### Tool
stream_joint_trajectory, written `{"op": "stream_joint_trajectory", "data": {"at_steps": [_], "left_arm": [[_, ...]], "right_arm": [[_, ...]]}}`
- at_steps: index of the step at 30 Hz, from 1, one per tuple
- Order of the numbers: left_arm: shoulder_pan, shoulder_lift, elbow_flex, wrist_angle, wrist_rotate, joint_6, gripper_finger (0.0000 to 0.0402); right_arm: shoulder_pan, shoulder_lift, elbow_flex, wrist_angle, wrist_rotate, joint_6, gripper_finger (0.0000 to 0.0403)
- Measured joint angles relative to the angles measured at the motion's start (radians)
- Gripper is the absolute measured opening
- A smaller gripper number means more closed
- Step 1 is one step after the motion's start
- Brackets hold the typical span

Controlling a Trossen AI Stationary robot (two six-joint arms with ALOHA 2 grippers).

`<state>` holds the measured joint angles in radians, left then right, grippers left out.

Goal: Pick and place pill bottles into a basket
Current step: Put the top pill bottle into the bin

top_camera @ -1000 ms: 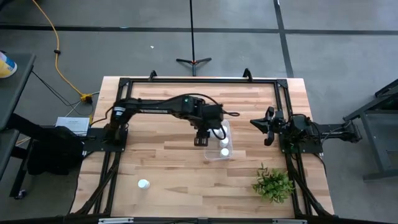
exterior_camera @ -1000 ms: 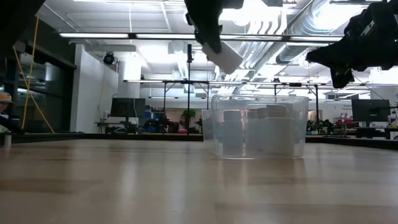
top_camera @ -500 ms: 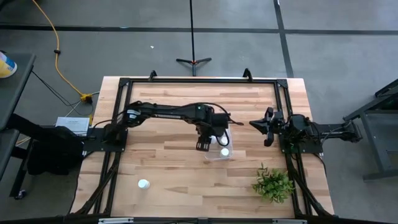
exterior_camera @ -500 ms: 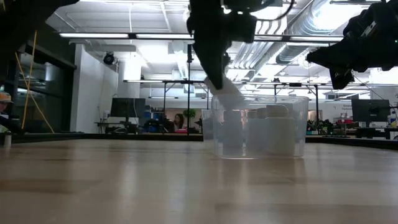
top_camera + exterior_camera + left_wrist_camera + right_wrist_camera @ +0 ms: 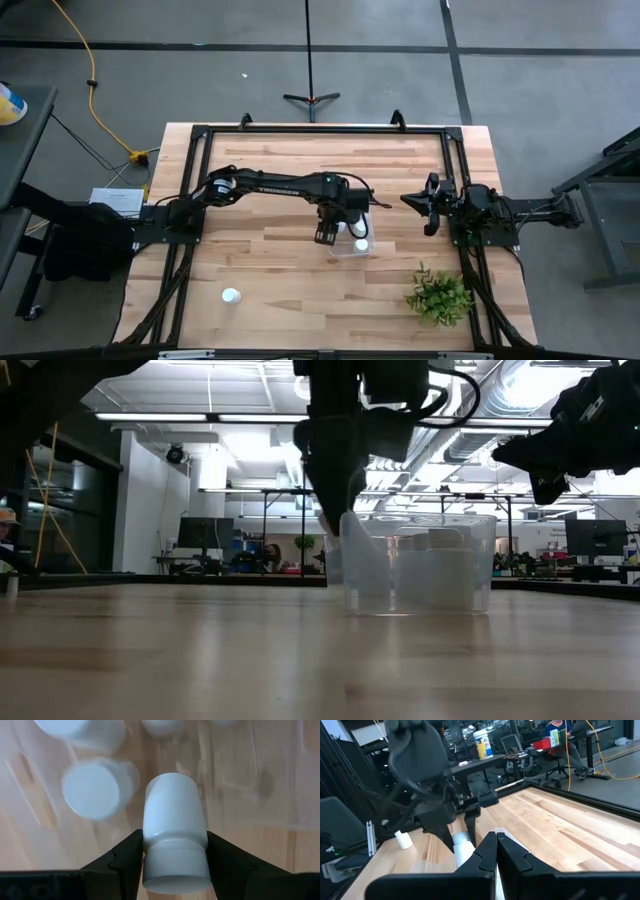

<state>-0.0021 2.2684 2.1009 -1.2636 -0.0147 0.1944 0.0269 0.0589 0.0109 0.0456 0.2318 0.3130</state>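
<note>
Left gripper [image 5: 175,860] lowers a clamped pill bottle [image 5: 175,840] into the basket [image 5: 418,565]; next, release; right gripper's [image 5: 496,851] fingers pressed together

The tabletop [image 5: 260,260] is pale wood in glued strips, smooth with a soft sheen. The basket [image 5: 470,575] is clear, glossy plastic, see-through to the bottles inside. The bottle [image 5: 175,815] in the left pincer [image 5: 174,865] is smooth, slightly glossy white plastic; its cap [image 5: 175,867] is ribbed round the side. The pincer's fingers [image 5: 125,860] are matt black. The plant [image 5: 438,295] looks like green plastic foliage.
</note>
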Motion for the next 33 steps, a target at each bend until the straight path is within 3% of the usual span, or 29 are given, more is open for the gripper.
{"op": "stream_joint_trajectory", "data": {"at_steps": [33], "left_arm": [[0.002, 0.01, -0.001, 0.014, -0.004, 0.072, 0.0221]], "right_arm": [[0.0, 0.0, 0.0, 0.0, 0.005, -0.008, 0.0]]}}
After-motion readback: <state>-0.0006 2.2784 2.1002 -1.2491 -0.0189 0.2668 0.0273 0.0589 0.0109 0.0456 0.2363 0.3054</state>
